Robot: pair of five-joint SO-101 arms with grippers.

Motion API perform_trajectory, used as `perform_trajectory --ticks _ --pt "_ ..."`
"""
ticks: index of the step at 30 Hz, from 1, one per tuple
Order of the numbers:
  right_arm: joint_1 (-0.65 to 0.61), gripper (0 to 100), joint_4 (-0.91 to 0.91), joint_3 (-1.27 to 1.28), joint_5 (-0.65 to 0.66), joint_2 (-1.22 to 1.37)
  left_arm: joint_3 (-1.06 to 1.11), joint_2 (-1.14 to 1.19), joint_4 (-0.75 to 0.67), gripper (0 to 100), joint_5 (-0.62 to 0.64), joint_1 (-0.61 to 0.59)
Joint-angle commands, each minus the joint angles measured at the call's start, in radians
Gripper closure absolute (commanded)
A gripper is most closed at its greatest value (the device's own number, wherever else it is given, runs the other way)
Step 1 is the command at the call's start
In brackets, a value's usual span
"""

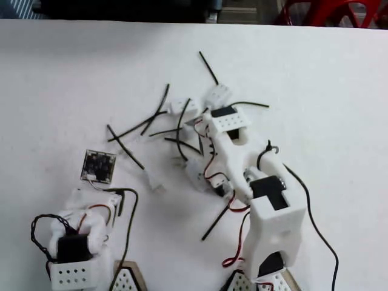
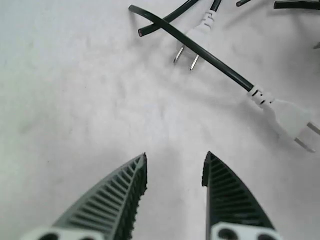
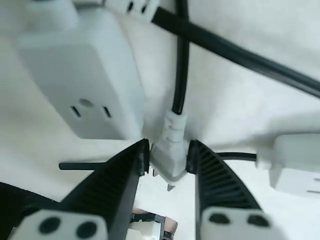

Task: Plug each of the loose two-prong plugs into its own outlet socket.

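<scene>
- right gripper (image 3: 168, 146) clamped on white plug (image 3: 169, 157); prongs point back toward wrist, cord runs away
- outlet (image 3: 85, 75) just beside plug, off its long axis
- left gripper (image 2: 175, 162) wide apart, empty; loose plug (image 2: 197, 37) ahead

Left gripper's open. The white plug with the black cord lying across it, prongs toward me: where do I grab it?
Take the white plug by its moulded body, left gripper coming straight down, one finger on each side face. It lies flat with prongs bare, so I'd stay behind the black cord crossing it, toward the strain relief, leaving the prongs free.
</scene>
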Motion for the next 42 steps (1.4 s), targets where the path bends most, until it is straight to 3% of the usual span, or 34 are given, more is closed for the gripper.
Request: perform_trajectory --ticks 1,10,16,23,32,42 --pt "0.027 91.5 0.05 -0.071 -0.006 -0.041 -0.015 -0.01 -0.021 81 0.002 -0.01" --pt "0.03 96.6 0.062 -0.069 -0.005 0.016 -0.015 -0.01 -0.021 81 0.002 -0.01" --pt "0.03 90.6 0.067 -0.072 -0.011 0.111 -0.015 -0.01 -0.021 81 0.002 -0.01" --pt "0.036 98.3 0.067 -0.114 -0.011 0.104 -0.015 -0.01 -0.021 81 0.002 -0.01" --pt "0.031 89.4 0.113 -0.115 -0.012 0.064 -0.015 -0.01 -0.021 81 0.002 -0.01" --pt "0.036 92.7 0.125 -0.117 -0.012 0.064 -0.015 -0.01 -0.021 81 0.002 -0.01"
